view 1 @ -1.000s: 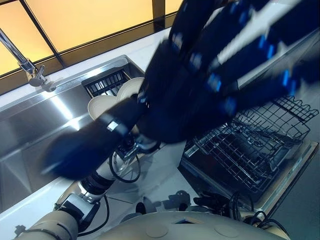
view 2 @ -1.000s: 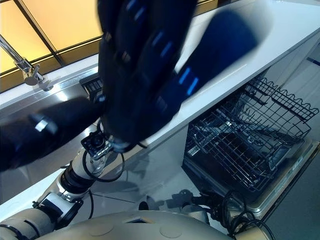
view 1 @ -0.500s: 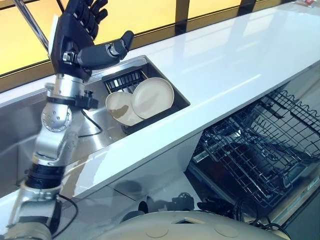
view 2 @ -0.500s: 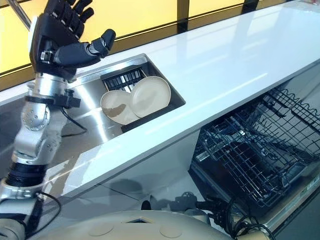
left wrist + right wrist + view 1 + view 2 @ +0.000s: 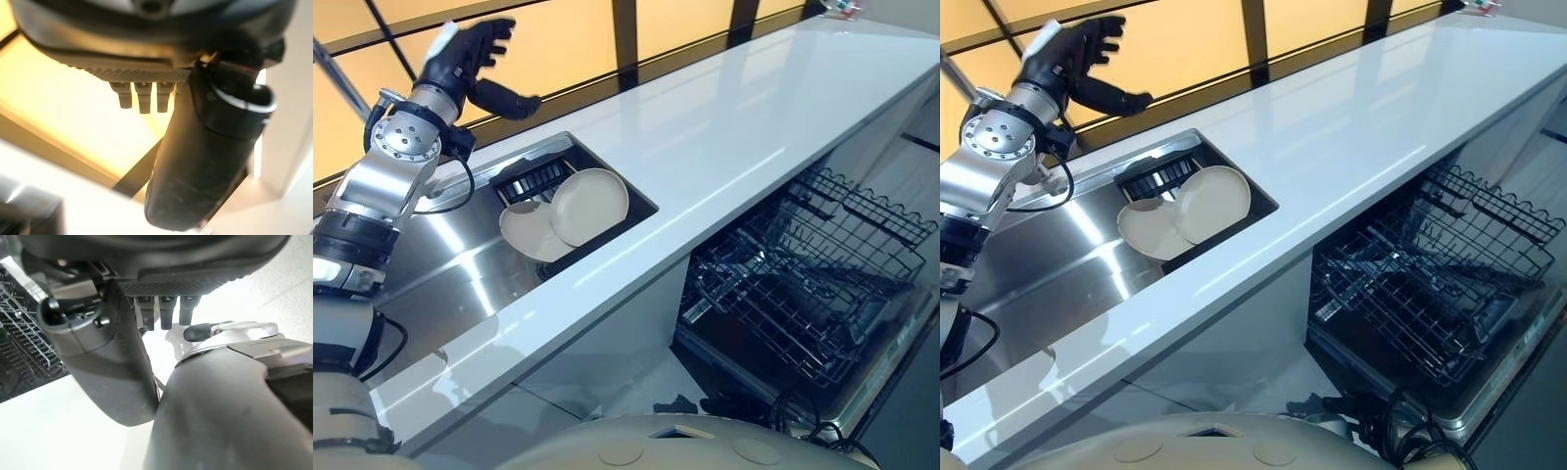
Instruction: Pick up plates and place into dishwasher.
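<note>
My left hand (image 5: 460,57) is raised high on a bent arm above the far left edge of the sink (image 5: 440,269), with fingers loosely spread, thumb stuck out to the right and nothing in its grasp. Below it and to the right, a cream plate (image 5: 591,206) overlaps a second plate (image 5: 527,235) just near of a black slatted rack (image 5: 533,178) at the sink's right end. Further right, under the white countertop (image 5: 744,122), the dishwasher's wire basket (image 5: 803,284) stands pulled out. My right hand (image 5: 205,269), seen from its own wrist, has its fingers straight and its thumb apart, and it is empty.
</note>
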Motion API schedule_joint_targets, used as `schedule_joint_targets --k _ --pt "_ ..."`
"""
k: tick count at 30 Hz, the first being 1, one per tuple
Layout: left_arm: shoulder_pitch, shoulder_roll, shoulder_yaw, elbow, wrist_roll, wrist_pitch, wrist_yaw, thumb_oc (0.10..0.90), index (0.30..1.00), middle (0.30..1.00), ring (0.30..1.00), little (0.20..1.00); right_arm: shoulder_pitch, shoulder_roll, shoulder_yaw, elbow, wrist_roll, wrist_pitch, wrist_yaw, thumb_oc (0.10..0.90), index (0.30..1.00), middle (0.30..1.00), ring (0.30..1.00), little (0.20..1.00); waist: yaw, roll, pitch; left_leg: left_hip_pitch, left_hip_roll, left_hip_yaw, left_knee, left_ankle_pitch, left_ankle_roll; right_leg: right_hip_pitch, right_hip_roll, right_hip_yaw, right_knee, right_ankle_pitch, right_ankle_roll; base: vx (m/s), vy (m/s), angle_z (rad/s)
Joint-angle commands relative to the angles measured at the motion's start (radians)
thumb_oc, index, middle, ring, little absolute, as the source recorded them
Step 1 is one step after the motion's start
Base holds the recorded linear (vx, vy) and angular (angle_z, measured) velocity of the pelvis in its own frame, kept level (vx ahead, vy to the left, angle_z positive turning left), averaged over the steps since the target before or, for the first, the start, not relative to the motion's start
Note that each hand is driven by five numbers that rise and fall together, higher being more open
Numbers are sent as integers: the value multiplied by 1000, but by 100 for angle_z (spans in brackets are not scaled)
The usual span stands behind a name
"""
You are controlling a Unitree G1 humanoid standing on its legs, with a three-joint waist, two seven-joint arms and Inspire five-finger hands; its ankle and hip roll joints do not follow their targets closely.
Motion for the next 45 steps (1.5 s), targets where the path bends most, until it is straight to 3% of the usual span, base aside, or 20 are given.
schedule_joint_targets --k 1,10,20,26,36,45 --pt "-246 54 4 111 44 -7 -69 800 900 900 900 900 0 -29 27 36 -37 -7 -9 800 900 900 900 900 3 32 -7 18 -75 52 9 -140 48 -87 13 -20 130 -67 103 67 40 -22" --pt "-287 23 -62 277 146 66 -185 800 900 900 900 900 5 -31 24 38 -24 -19 -27 800 900 900 900 900 -17 32 15 11 -82 73 18 -149 57 -110 4 -17 153 -69 117 61 42 -14" --pt "-269 8 -66 340 177 128 -253 800 900 900 900 900 14 -42 29 17 -27 -26 -30 800 900 900 900 900 -28 33 48 -2 -89 89 23 -151 64 -132 -5 -18 170 -69 126 34 47 -6" --pt "-252 -5 -66 341 140 158 -294 800 900 900 900 900 8 -50 29 8 -34 -30 -25 800 900 900 900 900 -27 36 65 -12 -96 91 28 -152 68 -145 -9 -19 185 -71 130 25 43 -9" --pt "-204 -71 -1 348 -13 163 -274 800 900 900 900 900 7 -53 38 2 -53 -30 -29 800 900 900 900 900 -32 34 84 -14 -104 101 37 -157 71 -150 -16 -24 196 -72 135 42 25 -3" --pt "-175 -92 27 365 -24 174 -340 800 900 900 900 900 7 -52 34 -3 -70 -27 -27 800 900 900 900 900 -36 35 94 -19 -106 109 42 -158 73 -158 -21 -28 202 -71 140 0 1 -6"
